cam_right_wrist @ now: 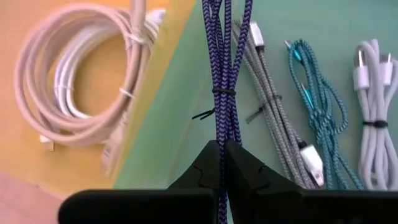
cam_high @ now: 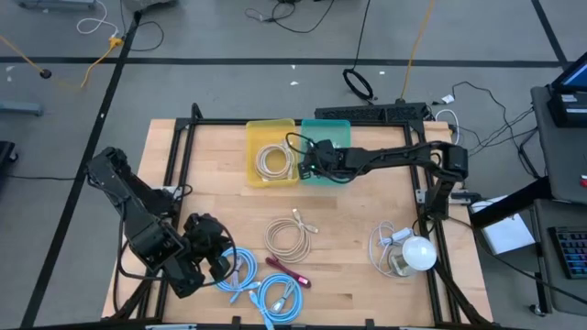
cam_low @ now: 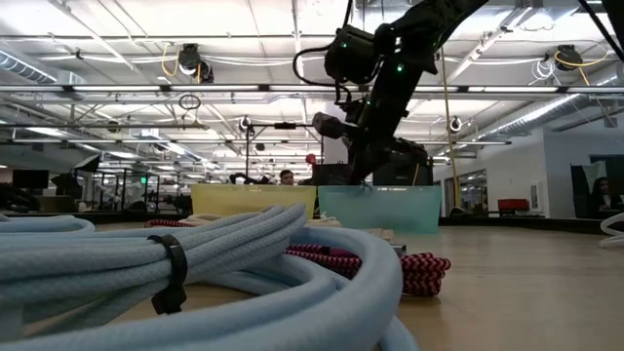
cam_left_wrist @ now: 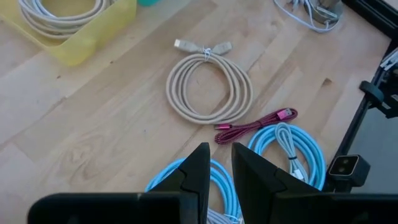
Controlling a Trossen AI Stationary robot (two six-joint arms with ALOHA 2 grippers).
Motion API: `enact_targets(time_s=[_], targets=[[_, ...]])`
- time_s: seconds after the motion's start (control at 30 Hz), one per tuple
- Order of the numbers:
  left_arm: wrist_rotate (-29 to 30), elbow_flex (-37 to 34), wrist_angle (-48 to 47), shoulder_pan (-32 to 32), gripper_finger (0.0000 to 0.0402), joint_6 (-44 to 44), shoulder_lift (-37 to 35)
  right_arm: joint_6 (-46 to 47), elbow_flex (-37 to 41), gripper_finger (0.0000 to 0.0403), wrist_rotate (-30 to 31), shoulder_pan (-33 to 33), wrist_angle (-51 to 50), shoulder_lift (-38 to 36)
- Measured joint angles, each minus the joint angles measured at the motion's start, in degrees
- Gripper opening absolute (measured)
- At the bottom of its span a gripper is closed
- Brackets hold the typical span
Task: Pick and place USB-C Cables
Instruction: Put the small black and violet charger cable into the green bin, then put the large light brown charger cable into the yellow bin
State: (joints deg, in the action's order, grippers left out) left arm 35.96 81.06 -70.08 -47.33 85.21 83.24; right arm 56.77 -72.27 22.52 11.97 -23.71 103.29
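At the table's near edge, two light blue cable coils (cam_high: 275,299) lie side by side, with a short maroon braided cable (cam_high: 288,272) touching the right-hand one. The left gripper (cam_high: 220,266) hovers just left of the blue coils, its two fingers (cam_left_wrist: 198,171) held slightly apart with nothing visible between them. A beige cable coil (cam_high: 291,236) rests on bare wood near the table's middle. Toward the near right corner sits a clear-white cord with a round white bulb (cam_high: 417,251).

Farther back, two shallow bins stand side by side, touching. The yellow bin (cam_high: 254,134) on the left holds coils of beige and white cable (cam_right_wrist: 81,81). The teal bin (cam_high: 337,128) on its right holds short bundled cables laid lengthwise: a grey braided one (cam_right_wrist: 267,106), a teal braided one (cam_right_wrist: 314,106) and a white one (cam_right_wrist: 373,124).

Above the teal bin, close to its wall shared with the yellow bin, the right gripper (cam_high: 307,165) has its fingers pressed together on a purple braided cable (cam_right_wrist: 225,68), folded and cinched with a black tie, which hangs over the bin's floor.
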Motion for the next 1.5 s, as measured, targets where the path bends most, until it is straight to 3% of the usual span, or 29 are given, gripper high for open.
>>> enact_targets(time_s=[0.27, 0.57, 0.7, 0.8, 0.97, 1.07, 1.17, 1.33, 1.5], targets=[[-0.48, 0.0, -0.09, 0.02, 0.0067, 0.02, 0.0, -2.68, -0.02, 0.0023, -4.72, 2.33, 3.01, 1.54], [-0.63, 0.0, -0.18, 0.02, 0.0067, 0.04, 0.0, -4.47, 0.04, 0.0133, -6.19, 2.29, 8.78, 1.66], [0.03, 0.0, -0.2, 0.08, 0.0067, 0.02, 0.0, -4.92, 0.11, 0.0178, -8.93, 2.19, 13.33, -1.68], [2.04, 0.0, 0.26, 1.07, 0.0067, -0.73, 0.0, -7.73, 0.13, 0.0203, -15.81, 1.95, 21.61, -6.98], [2.71, 0.0, 4.78, 4.9, 0.0067, -8.36, 0.0, -8.13, 0.11, 0.0222, -36.06, 0.27, 40.1, -18.8], [0.91, 0.0, 8.53, 7.52, 0.0067, -14.55, 0.0, -9.98, 0.01, 0.0223, -40.31, -5.12, 47.68, -26.54], [-1.47, 0.0, 11.67, 10.06, 0.0067, -20.35, 0.0, -17.24, -0.09, 0.0223, -37.23, -12.68, 47.81, -33.47], [-5.26, 0.0, 13.98, 13.5, 0.0067, -26.41, 0.0, -34.33, -0.09, 0.0223, -23.98, -28.48, 39.33, -38.93], [-8.26, 0.0, 13.97, 15.34, 0.0067, -29.75, 0.0, -47.65, -0.45, 0.0224, -3.85, -42.11, 26.34, -36.81]])
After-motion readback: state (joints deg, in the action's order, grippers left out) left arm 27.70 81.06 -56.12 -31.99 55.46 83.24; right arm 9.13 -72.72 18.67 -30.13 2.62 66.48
